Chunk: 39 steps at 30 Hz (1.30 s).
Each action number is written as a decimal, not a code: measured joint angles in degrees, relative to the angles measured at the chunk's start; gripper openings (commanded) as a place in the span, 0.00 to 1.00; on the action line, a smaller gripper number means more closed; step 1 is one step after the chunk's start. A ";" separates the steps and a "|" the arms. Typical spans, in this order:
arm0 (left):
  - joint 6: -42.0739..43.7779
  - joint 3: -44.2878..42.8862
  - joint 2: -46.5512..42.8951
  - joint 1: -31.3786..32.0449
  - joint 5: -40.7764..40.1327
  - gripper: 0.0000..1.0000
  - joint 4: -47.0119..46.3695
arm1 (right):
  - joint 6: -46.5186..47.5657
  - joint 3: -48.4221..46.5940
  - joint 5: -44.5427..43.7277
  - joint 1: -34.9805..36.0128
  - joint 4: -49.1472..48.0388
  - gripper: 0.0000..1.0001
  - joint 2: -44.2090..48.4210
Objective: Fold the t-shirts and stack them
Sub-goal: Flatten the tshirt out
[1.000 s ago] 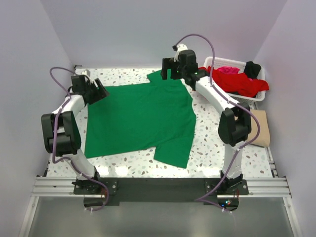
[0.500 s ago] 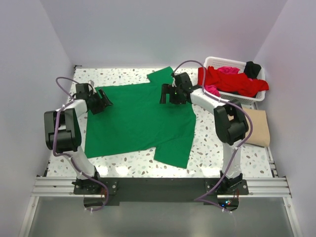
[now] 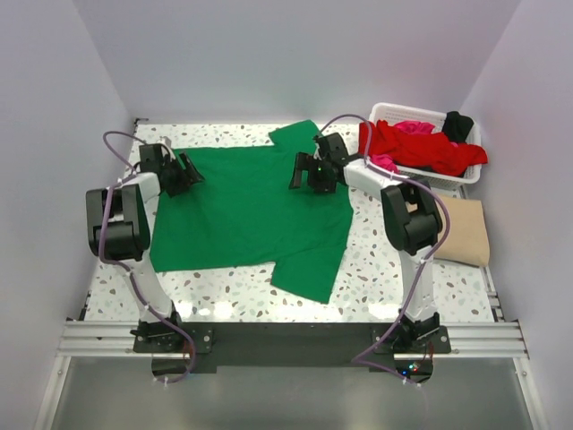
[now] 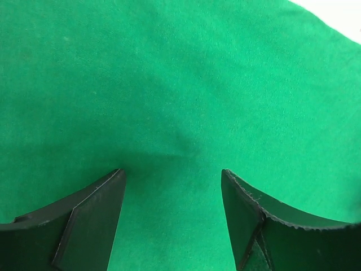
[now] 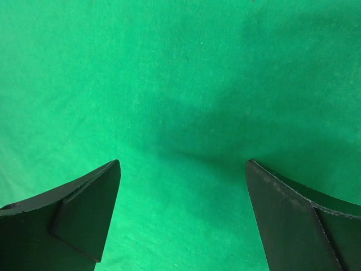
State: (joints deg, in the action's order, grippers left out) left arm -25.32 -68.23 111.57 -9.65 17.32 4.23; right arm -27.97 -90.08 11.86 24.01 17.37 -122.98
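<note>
left fingers (image 3: 188, 169): spread wide and holding nothing. They sit low over the far left part of the green t-shirt. The left wrist view shows both dark tips with only green cloth between them. Whether the tips press on the cloth cannot be told.
green t-shirt (image 3: 251, 215): laid out flat on the table, filling the left and middle of it. One sleeve points to the far edge and the other to the near edge, both on the shirt's right side. In the left wrist view the cloth (image 4: 186, 84) has a faint crease just ahead of the tips.
right fingers (image 3: 300, 170): spread wide and holding nothing. They sit low over the far right part of the green t-shirt, beside the far sleeve. The right wrist view shows smooth green cloth (image 5: 180, 73) between the tips, with a shadow on it.
table (image 3: 380, 260): speckled white top, bare to the right of the green t-shirt.
basket (image 3: 387, 110): white lattice, at the far right corner of the table.
red t-shirt (image 3: 421, 148): bunched in the basket, hanging over its near rim.
magenta cloth (image 3: 414, 126): in the basket behind the red t-shirt; a bit also shows at the near rim.
black cloth (image 3: 459, 124): at the basket's right end.
tan t-shirt (image 3: 467, 228): flat on the table at the right edge, just on the near side of the basket, partly hidden by the right arm.
</note>
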 measured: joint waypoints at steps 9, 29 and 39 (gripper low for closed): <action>0.42 -9.79 7.74 0.02 0.48 0.74 -1.66 | -0.52 -10.91 0.96 -1.53 2.78 0.96 -6.80; 0.42 -11.08 2.21 0.96 -3.26 0.73 4.44 | 4.11 -24.30 2.49 -2.86 13.35 0.96 -11.76; -0.66 14.08 -27.71 -4.02 -14.45 0.52 10.78 | 5.97 -10.05 5.03 -2.99 16.26 0.92 6.21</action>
State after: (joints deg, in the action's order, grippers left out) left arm -25.98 -54.15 83.85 -13.67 2.87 15.00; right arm -22.00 -100.14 16.88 21.02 33.63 -116.77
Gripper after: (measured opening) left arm 0.560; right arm 0.930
